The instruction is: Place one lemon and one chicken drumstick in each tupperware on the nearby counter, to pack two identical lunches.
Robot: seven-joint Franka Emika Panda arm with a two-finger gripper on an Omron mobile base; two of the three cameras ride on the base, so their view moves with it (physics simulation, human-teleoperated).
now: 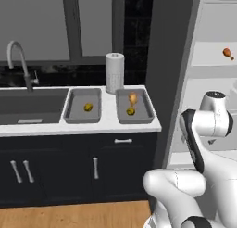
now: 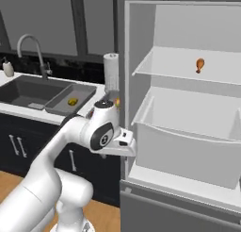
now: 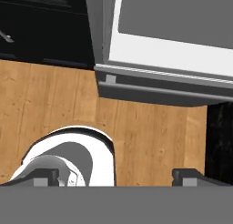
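Paper towel roll [image 1: 115,72] upright by backsplash; faucet [image 1: 18,60] over sink [image 1: 28,106]; fridge [image 2: 188,122] open.

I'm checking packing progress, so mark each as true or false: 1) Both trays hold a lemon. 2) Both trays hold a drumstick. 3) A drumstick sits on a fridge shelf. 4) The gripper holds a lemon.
1) True: the left tupperware holds a lemon, the right tupperware another lemon.
2) False: one chicken drumstick lies in the right tray alone.
3) True: the other drumstick sits on the upper fridge shelf.
4) False: the gripper is open and empty.
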